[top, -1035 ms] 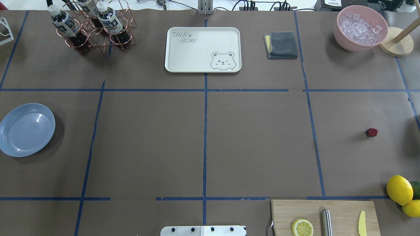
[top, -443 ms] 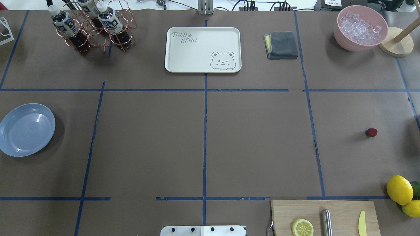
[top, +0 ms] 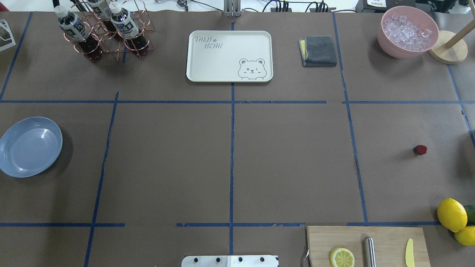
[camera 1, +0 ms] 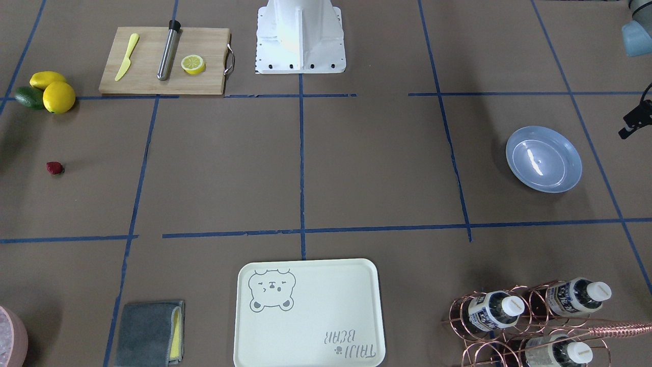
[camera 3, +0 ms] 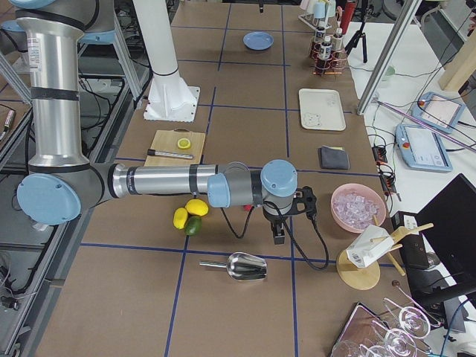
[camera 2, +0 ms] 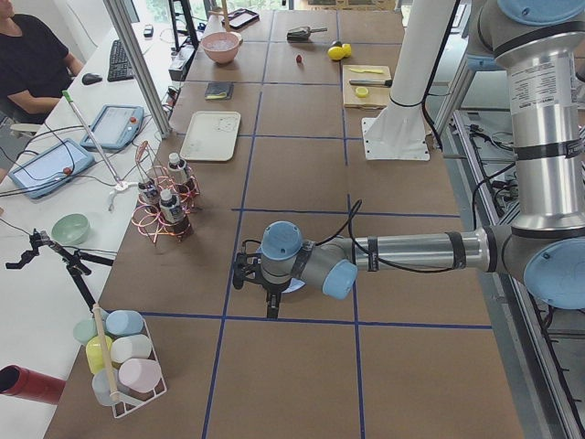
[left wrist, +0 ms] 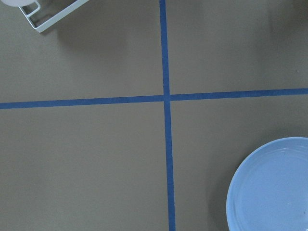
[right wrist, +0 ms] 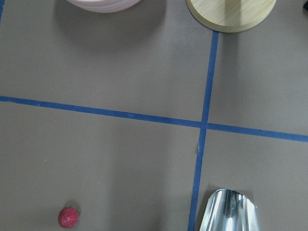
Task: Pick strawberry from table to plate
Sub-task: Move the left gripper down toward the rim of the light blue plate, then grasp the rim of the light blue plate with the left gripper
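The strawberry [top: 420, 150] lies alone on the brown table [top: 289, 159] at the far right, small and dark red. It also shows low in the right wrist view [right wrist: 68, 217]. The light-blue plate [top: 29, 146] sits empty at the table's far left edge and appears at the lower right of the left wrist view [left wrist: 272, 187]. My left gripper [camera 2: 268, 297] hangs just beyond the plate. Near the strawberry, my right gripper [camera 3: 280, 234] points down. Both grippers are open.
Lemons [top: 451, 214] and a cutting board [top: 389, 241] lie near the front right. A metal scoop [right wrist: 228, 211] rests right of the strawberry. At the back stand a bear tray [top: 229, 55], a bottle rack [top: 107, 33], a grey cloth [top: 319, 50] and a pink ice bowl [top: 408, 31].
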Tool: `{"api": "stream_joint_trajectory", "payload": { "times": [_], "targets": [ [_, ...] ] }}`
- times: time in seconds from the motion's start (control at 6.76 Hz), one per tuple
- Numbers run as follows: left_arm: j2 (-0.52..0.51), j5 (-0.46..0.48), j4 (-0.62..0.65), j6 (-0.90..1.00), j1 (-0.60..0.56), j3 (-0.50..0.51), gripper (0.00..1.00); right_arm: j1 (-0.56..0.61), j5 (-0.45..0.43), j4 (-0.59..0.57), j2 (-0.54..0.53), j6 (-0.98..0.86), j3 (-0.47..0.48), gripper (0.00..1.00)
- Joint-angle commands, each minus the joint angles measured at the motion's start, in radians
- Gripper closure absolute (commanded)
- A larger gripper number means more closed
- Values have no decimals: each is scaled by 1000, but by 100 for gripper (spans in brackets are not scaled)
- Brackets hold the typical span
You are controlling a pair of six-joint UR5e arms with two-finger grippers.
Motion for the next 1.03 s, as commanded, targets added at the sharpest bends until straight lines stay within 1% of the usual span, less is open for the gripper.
{"api": "stream_joint_trajectory", "payload": {
  "times": [0.0, 0.15, 0.44, 0.59, 0.89],
  "targets": [
    [0, 11, -240, -218, 133, 97, 0, -2, 4, 1, 1, 10, 3, 0],
    [-1, 13, -302, -281, 164, 114, 0, -2, 2, 1, 1, 10, 0, 0],
    [-24, 97, -314, -309, 233, 132, 1, -2, 3, 28, 1, -2, 3, 0],
    [-50, 100, -317, -314, 242, 164, 8, -2, 7, 29, 1, 8, 3, 0],
    [-63, 102, -325, -312, 258, 194, 23, -2, 8, 29, 1, 10, 3, 0]
  ]
}}
